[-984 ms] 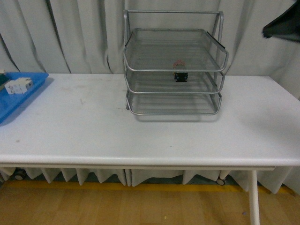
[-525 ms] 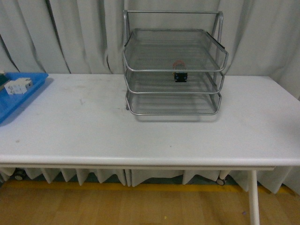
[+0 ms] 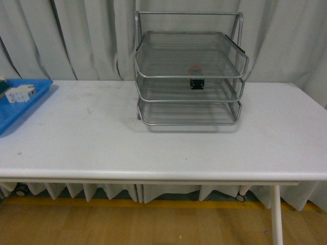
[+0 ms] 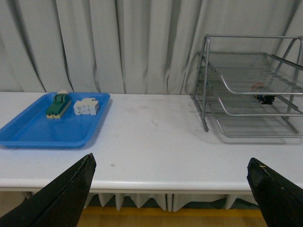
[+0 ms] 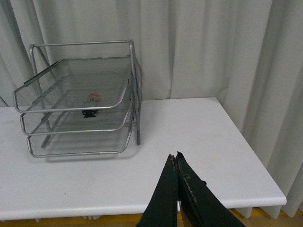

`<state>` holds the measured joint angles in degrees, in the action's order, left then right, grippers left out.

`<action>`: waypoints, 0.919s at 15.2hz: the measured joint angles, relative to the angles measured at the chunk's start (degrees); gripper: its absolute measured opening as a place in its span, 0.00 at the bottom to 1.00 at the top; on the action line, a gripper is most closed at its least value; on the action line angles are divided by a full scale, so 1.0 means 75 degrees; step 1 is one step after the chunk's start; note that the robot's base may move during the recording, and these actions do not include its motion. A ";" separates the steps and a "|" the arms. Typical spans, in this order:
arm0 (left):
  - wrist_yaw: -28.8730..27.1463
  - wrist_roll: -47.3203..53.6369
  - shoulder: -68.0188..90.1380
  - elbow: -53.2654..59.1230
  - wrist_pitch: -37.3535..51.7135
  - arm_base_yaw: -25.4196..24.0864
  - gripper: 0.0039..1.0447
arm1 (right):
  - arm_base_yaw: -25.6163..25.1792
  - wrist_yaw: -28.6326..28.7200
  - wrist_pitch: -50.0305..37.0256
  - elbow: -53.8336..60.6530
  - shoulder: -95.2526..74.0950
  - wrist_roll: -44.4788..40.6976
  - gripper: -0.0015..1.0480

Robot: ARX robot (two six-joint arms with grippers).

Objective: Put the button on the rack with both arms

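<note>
One button [image 3: 196,77] sits in the rack's [image 3: 189,76] middle tier, at the counter's [image 3: 163,143] far edge. Left gripper [image 4: 170,189] spread wide, empty. Right gripper [image 5: 175,163] fingers pressed together, empty.

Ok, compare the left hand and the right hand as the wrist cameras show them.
The left hand is open, its fingers spread far apart; the right hand is shut, fingertips pressed together. The left hand faces the blue tray and the rack; the right faces only the rack. Both are black and hold nothing.
</note>
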<state>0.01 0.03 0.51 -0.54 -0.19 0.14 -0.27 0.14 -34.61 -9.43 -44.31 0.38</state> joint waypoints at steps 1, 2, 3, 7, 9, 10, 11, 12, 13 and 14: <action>0.0000 0.0000 0.0000 0.0000 0.0000 0.0000 0.94 | 0.0000 0.0000 0.0087 0.0169 0.0277 0.0000 0.02; -0.0003 0.0000 0.0000 0.0000 0.0000 0.0000 0.94 | 0.0000 0.0000 0.0219 0.0323 0.0545 0.0000 0.02; -0.0003 0.0000 0.0000 0.0000 0.0000 0.0000 0.94 | 0.0000 0.0000 0.0254 0.0367 0.0621 0.0000 0.02; 0.0000 0.0000 0.0000 0.0000 0.0000 0.0000 0.94 | 0.0000 0.0000 0.0446 0.0519 0.0962 0.0000 0.02; 0.0000 0.0000 0.0000 0.0000 0.0000 0.0000 0.94 | 0.0000 0.0000 0.0583 0.0615 0.1204 0.0000 0.02; 0.0000 0.0000 0.0000 0.0000 0.0000 0.0000 0.94 | 0.0000 0.0000 0.0656 0.0659 0.1320 0.0000 0.02; -0.0003 0.0000 0.0000 0.0000 0.0000 0.0000 0.94 | 0.0000 0.0000 0.0731 0.0708 0.1437 -0.0003 0.02; 0.0000 0.0000 0.0000 0.0000 0.0000 0.0000 0.94 | 0.0000 0.0000 0.0790 0.0734 0.1510 -0.0003 0.02; -0.0003 0.0000 0.0000 0.0000 0.0000 0.0000 0.94 | 0.0000 0.0000 0.0903 0.0796 0.1696 0.0000 0.02; -0.0003 0.0000 0.0000 0.0000 0.0000 0.0000 0.94 | 0.0000 0.0000 0.1105 0.0857 0.1953 0.0000 0.02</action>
<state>-0.01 0.03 0.51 -0.54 -0.19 0.14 -0.27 0.14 -26.33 -3.01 -29.67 0.38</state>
